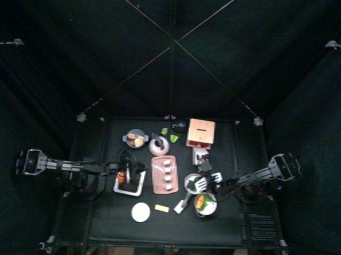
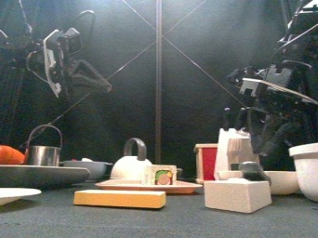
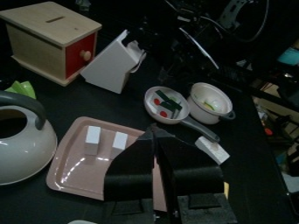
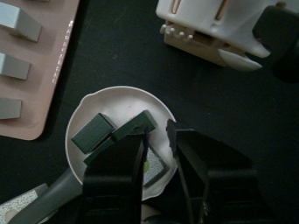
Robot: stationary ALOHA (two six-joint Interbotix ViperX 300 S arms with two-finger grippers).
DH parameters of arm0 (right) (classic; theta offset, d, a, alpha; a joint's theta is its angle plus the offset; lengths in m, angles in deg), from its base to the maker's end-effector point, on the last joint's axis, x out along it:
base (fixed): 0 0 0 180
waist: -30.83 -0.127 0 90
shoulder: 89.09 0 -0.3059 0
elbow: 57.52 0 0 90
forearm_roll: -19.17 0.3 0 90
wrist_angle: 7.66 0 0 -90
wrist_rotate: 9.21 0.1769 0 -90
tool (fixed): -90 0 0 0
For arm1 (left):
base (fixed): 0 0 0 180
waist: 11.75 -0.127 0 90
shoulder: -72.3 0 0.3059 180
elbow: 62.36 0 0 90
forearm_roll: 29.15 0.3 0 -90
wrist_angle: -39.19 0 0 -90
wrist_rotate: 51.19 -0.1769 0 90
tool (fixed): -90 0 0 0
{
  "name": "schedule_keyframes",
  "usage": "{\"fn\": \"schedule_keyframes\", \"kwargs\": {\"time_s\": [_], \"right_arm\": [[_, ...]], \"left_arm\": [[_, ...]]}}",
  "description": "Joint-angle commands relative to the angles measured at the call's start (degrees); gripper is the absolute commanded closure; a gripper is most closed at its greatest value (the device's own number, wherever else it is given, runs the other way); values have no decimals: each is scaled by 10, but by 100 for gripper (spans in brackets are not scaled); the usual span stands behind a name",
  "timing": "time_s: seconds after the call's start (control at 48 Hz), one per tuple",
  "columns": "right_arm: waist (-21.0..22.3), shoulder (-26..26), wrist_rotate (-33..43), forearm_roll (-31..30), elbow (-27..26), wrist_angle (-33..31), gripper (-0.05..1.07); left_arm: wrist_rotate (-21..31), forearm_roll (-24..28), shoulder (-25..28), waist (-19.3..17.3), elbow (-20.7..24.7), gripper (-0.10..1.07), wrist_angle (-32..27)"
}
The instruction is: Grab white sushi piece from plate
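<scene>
- The left gripper [image 3: 163,166] hovers over the tray left of the pink plate [image 3: 73,175], holding still and pointing nearly level; its jaws stand narrowly apart with nothing between them.
- The white sushi pieces [image 3: 107,140] sit side by side on that plate, between the white kettle [image 3: 17,140] and the knife block [image 3: 114,63]. They look like small upright white blocks, seemingly firm enough to pinch.
- The right gripper [image 4: 162,175] hangs over a white bowl [image 4: 100,114] holding dark green cubes [image 4: 114,129], jaws open and empty. It is off the task's plate, and moving.
</scene>
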Motion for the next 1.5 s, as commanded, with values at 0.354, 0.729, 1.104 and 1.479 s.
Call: {"fn": "schedule_keyframes", "kwargs": {"time_s": [0.354,0.729,1.104,1.479], "right_arm": [[1,-132,1,-174,-16,79,37],[106,-90,1,-377,-22,304,37],[207,32,0,-576,-103,458,37],[236,141,1,-651,-149,465,37]], "left_arm": [[-3,5,-1,0,8,58,4],[-4,33,9,1,4,38,6],[-4,60,7,1,-4,32,11],[-3,140,-3,36,-13,32,56]]}}
